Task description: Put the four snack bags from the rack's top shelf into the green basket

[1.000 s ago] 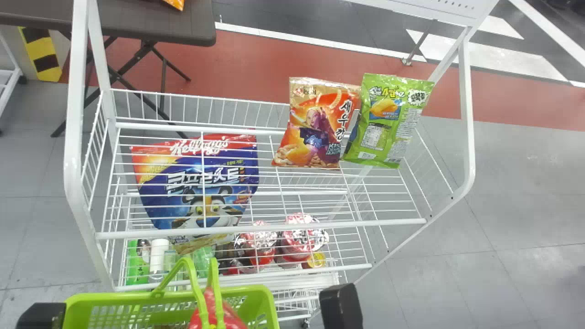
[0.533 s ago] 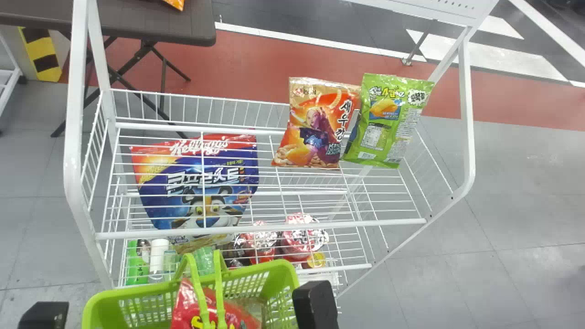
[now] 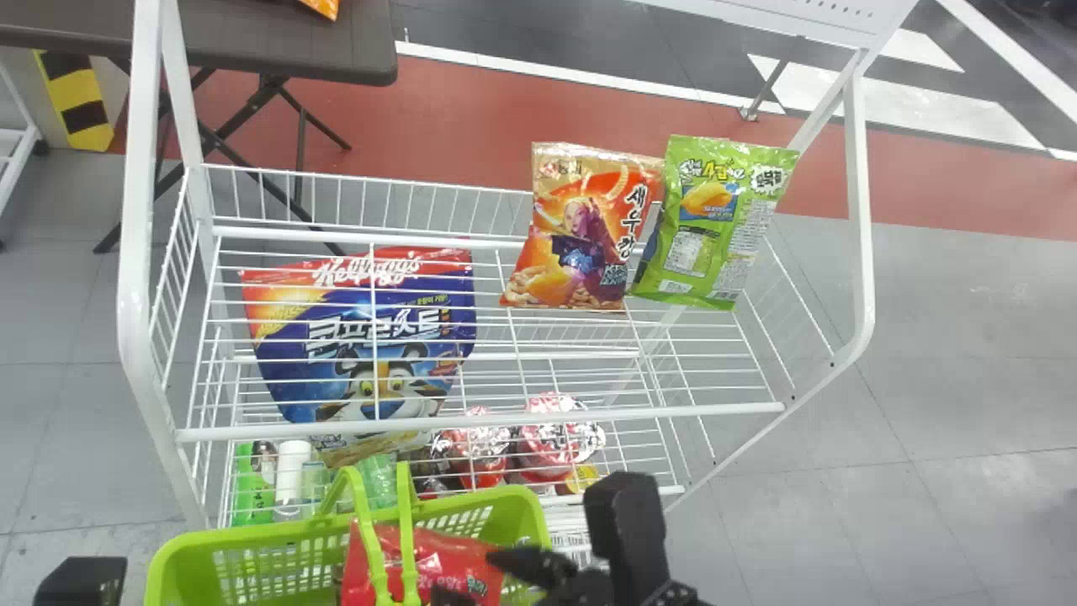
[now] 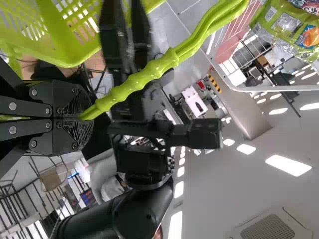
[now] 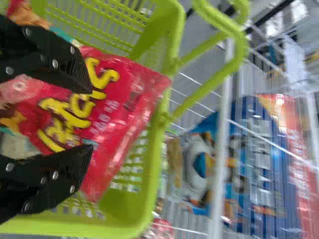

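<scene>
In the head view, the right gripper point(image 3: 471, 576) is over the green basket point(image 3: 534, 509) beside a red snack bag point(image 3: 379, 560) inside it. The right wrist view has that right gripper point(image 5: 91, 117) open, its fingers apart over the red bag point(image 5: 124, 109). A black part of the left gripper point(image 3: 80, 581) shows at the bottom left of the head view; in the left wrist view, the left gripper point(image 4: 84, 117) is shut on the basket's handle point(image 4: 144, 77). An orange bag point(image 3: 580, 227) and a green bag point(image 3: 715, 219) rest on the rack's top shelf, at its back right.
The white wire rack point(image 3: 480, 421) stands just beyond the basket, its front rail close to it. Below the top shelf are a blue cereal bag point(image 3: 370, 337), red-lidded cups point(image 3: 551, 438) and bottles point(image 3: 290, 475). A dark table point(image 3: 252, 42) stands behind at the left.
The basket has moved right and up in the head view. Its red bag now lies flatter and farther right, and the right arm has shifted, bringing its gripper into view.
</scene>
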Controlling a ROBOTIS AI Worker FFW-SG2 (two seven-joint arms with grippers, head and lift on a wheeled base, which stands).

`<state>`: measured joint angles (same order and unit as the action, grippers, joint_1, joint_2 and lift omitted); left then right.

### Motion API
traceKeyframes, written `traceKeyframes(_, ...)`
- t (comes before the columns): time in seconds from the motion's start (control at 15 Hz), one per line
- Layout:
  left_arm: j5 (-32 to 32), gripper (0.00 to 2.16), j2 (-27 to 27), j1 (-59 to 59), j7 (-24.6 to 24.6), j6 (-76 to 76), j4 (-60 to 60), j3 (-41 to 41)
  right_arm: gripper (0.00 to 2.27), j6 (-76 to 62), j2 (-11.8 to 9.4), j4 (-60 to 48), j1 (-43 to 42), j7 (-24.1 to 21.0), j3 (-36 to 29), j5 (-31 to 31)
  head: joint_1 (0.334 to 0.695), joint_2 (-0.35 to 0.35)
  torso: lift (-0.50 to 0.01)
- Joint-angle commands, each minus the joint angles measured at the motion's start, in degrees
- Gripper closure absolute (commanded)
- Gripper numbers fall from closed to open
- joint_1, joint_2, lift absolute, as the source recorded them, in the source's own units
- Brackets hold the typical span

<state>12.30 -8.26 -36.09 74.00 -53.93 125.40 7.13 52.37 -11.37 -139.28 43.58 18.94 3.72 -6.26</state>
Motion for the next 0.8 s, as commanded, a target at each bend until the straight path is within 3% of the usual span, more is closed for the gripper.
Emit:
traceKeyframes(0.0,-0.1,1.75,0.0,0.0,-0.1,0.0,0.0,0.2,0.05,-12.3,0.5,2.8,-1.2,-2.1,-1.4,-0.2,0.695,-0.35,0.0)
traceKeyframes(0.4,-1.5,1.75,0.1,-0.1,-0.3,-0.2,0.0,1.6,0.06,-35.9,3.9,15.5,-12.8,-9.8,-3.5,0.3,0.695,-0.35,0.0)
traceKeyframes(0.73,-1.6,1.75,0.0,0.0,-0.3,-0.2,-0.2,1.7,0.07,-42.9,5.8,27.4,-25.0,-13.1,-5.6,2.0,0.695,-0.35,0.0)
